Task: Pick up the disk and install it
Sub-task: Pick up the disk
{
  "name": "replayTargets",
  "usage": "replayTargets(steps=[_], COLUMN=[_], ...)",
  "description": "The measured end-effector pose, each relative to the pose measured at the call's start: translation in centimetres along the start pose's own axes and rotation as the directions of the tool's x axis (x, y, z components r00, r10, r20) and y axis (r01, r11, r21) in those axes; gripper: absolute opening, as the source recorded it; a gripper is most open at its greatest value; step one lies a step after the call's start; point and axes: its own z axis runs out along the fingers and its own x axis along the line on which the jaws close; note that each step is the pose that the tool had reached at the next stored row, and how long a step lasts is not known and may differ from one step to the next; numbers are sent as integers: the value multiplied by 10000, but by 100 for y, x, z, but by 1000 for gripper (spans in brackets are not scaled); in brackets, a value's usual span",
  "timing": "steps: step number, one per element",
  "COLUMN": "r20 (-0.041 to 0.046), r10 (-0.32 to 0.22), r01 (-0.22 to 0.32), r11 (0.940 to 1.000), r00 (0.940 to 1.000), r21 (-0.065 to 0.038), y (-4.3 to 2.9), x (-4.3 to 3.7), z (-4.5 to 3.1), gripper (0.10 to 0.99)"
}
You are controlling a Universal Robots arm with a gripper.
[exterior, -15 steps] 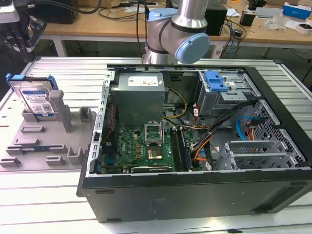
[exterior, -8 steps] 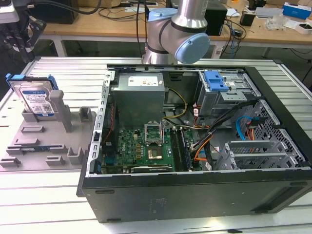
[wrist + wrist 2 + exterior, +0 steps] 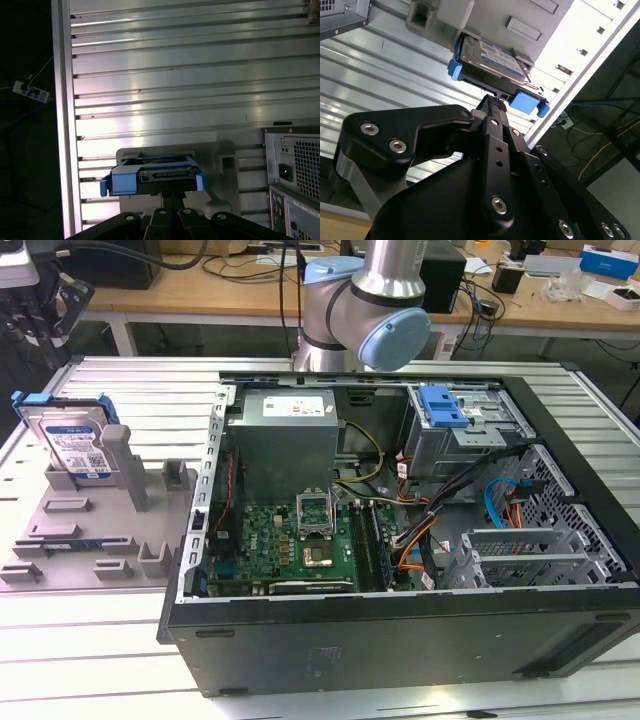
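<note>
The disk [image 3: 72,443], a silver drive with a white-and-blue label in a bright blue bracket, stands on edge in a grey holder [image 3: 95,515] at the exterior view's left. My gripper [image 3: 42,315] hangs above and a little behind it, apart from it. In the second wrist view the disk [image 3: 492,57] lies just past the black fingertips [image 3: 490,101], which sit together with nothing between them. The first wrist view looks along the fingers [image 3: 172,200] at the disk's blue-framed connector end [image 3: 152,177].
An open computer case [image 3: 400,630] lies on the ribbed metal table [image 3: 110,660], with a motherboard [image 3: 290,540], a grey power supply box [image 3: 285,435] and a drive cage with a blue clip [image 3: 443,405] inside. A workbench with cables stands behind.
</note>
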Motion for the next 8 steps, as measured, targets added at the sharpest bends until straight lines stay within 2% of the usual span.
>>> replayTargets(steps=[1, 2, 4, 8], r20=[-6, -31, -49, -89], r10=[-172, -745, -1147, -2085], r01=[172, 745, 1147, 2086], r11=[9999, 9972, 9934, 9780], r00=[9999, 9972, 9934, 9780], r21=[6, 30, 46, 84], y=[0, 0, 0, -1], x=[0, 0, 0, 0], z=[1, 3, 6, 12], gripper=[106, 106, 106, 106])
